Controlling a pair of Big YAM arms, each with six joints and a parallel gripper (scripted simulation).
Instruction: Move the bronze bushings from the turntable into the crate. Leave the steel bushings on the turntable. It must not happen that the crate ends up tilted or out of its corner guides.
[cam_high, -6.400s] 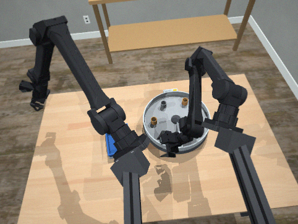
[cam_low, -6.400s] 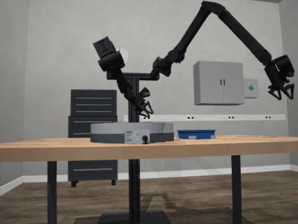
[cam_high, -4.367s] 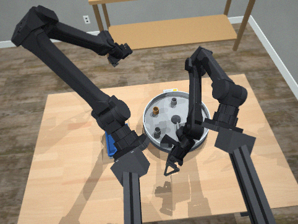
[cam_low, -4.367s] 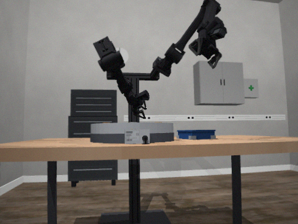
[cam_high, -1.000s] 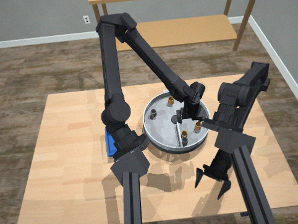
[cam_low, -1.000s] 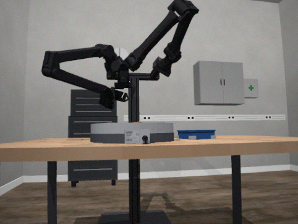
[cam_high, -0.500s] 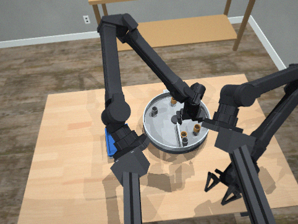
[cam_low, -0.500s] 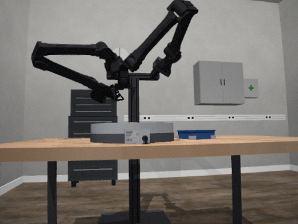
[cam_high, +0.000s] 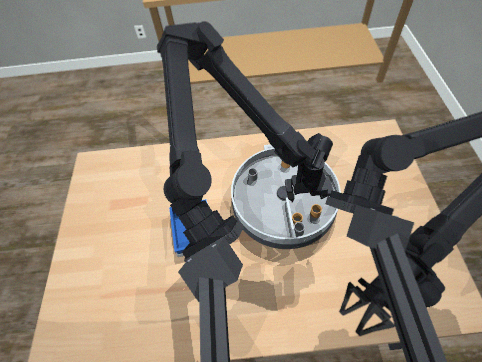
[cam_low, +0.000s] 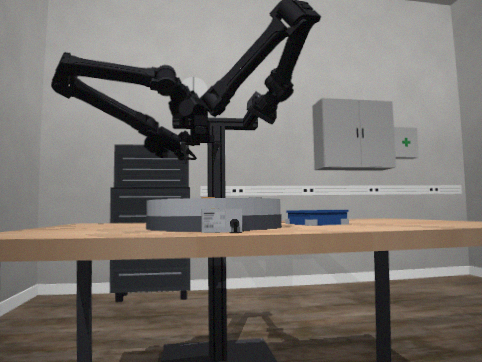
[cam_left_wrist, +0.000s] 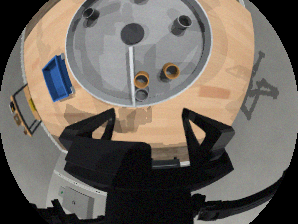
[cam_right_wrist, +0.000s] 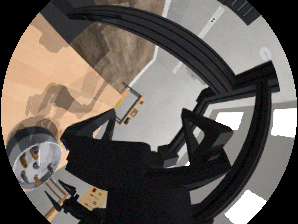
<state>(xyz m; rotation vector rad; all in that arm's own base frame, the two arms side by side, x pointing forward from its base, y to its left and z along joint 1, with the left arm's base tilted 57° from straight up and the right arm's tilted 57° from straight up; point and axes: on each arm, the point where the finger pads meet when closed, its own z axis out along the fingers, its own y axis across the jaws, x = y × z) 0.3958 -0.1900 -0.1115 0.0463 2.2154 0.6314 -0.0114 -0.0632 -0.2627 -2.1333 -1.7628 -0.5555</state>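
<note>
step in hand, by my reading: choosing and lining up a first bronze pick; crate (cam_high: 177, 231) (cam_low: 317, 218) (cam_left_wrist: 48, 83) shows no bushings in the left wrist view and sits level.

turntable (cam_high: 235, 215) (cam_low: 172, 222) (cam_left_wrist: 68, 60) (cam_right_wrist: 30, 136) carries 3 bronze: bushing a (cam_high: 297, 218) (cam_left_wrist: 142, 80) beside the divider (cam_high: 290, 215) (cam_left_wrist: 132, 75), bushing b (cam_high: 316, 211) (cam_left_wrist: 171, 71) near it, bushing c (cam_high: 285, 164) across the plate. 3 steel also aboard; steel bushing (cam_high: 299, 232) (cam_left_wrist: 143, 96) is just beside a.

left gripper (cam_high: 306, 194) (cam_low: 194, 139) (cam_left_wrist: 150, 110) (cam_right_wrist: 53, 186): fingers spread, nothing between, above the plate. right gripper (cam_high: 350, 323) (cam_low: 194, 156) (cam_right_wrist: 150, 110): spread, unloaded, off the turntable.

next: probably b, better finger room; straight descent, centred pinch, lift above the rim. a risks nudging steel. release low inside the crate, walls untouched, lest it tilt or leave its guides.

Over the last several seconds, the left gripper (cam_high: 306, 192) (cam_low: 200, 140) (cam_left_wrist: 148, 111) swung in from beyond the tabletop's edge to a place above the turntable (cam_high: 287, 241) (cam_low: 215, 205) (cam_left_wrist: 207, 55) (cam_right_wrist: 55, 145). The right gripper (cam_high: 350, 323) (cam_low: 192, 156) (cam_right_wrist: 148, 111) drew back from the turntable's near rim, then swung further outward during the last second, ending well apart from the left gripper. The turntable turned clockwise in the top view over that last second: a steel bushing (cam_high: 252, 175) (cam_left_wrist: 89, 13) and a bronze bushing (cam_high: 285, 164) shifted along the side beyond the left gripper, the bronze one becoming partly covered by the left arm, while another bronze bushing (cam_high: 316, 211) (cam_left_wrist: 171, 71) moved slightly nearer the divider (cam_high: 290, 217) (cam_left_wrist: 132, 75), on the left gripper's near side.
</note>
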